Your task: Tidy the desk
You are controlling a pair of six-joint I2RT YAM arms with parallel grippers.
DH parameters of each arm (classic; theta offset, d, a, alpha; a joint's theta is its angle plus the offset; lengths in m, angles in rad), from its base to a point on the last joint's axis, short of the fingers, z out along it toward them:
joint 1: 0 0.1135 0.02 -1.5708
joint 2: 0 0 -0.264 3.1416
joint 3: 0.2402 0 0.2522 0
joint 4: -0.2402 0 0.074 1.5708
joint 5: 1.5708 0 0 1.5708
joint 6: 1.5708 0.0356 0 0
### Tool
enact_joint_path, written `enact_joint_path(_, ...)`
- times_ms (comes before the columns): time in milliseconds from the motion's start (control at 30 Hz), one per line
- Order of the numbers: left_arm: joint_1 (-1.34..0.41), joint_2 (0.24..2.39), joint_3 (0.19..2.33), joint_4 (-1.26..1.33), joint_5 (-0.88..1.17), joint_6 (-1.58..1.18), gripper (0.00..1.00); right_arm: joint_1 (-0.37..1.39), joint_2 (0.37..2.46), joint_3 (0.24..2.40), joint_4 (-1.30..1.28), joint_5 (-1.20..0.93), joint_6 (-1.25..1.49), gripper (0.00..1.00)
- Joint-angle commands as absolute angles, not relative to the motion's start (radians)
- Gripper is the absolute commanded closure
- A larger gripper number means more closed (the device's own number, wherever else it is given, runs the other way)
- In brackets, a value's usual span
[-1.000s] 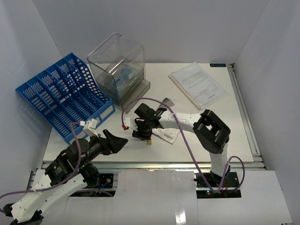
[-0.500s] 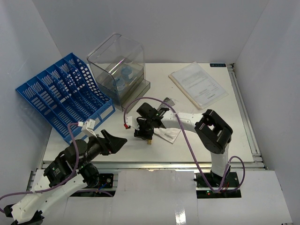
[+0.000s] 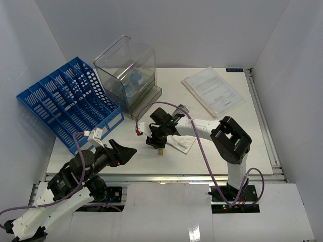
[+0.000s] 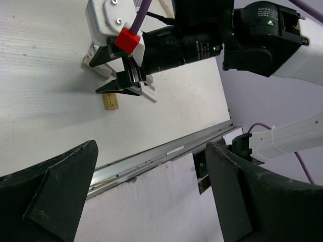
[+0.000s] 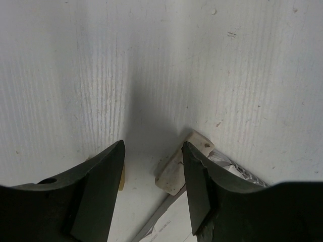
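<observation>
Clear bin (image 3: 127,70) taken as reference, standing on the far-left part of the desk (image 3: 171,85). The white desk, metal-railed at its edges, spreads out from the bin to the right and toward the arms. Blue file rack (image 3: 65,103) just left of the bin, close against it; contact not clear. Sleeved papers (image 3: 214,92) well to the right of the bin.

Right gripper (image 3: 155,142) on the near side of the bin, pointing down at the desk top, jaws partly apart with nothing clamped between them. From the right wrist: bare desk between the fingers (image 5: 101,176) and a white oblong lump (image 5: 179,166) lying at the inner edge of one finger, touch uncertain. Small tan block (image 3: 160,150) just beyond that gripper, on the side away from the bin. Flat white packet (image 3: 184,143) beside the block, to the right.

Left gripper (image 3: 126,151) farther from the bin again, near and left, jaws spread wide and empty, facing the right gripper.

Against one second back:
- Right gripper a touch to the right, its wrist a touch nearer the bin.
- Tan block, packet, rack and papers unmoved.
- Left gripper about where it was, spread as before.
</observation>
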State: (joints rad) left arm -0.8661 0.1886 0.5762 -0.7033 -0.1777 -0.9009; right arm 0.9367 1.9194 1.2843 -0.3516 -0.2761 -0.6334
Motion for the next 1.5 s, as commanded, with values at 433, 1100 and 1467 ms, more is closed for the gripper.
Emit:
enact_joint_path(433, -0.864, 0.165, 0.576, -0.721, -0.22, -0.93, 0.02, 0.822, 1.988, 1.346, -0.446, -0.354, -0.557, 0.42)
enact_joint_path(1100, -0.864, 0.18, 0.578, -0.721, -0.216, -0.93, 0.02, 0.905, 1.913, 1.345, -0.445, -0.361, -0.595, 0.41)
enact_joint_path(1467, -0.864, 0.18, 0.578, -0.724, -0.215, -0.93, 0.02, 0.907, 1.807, 1.33, -0.466, -0.539, -0.781, 0.27)
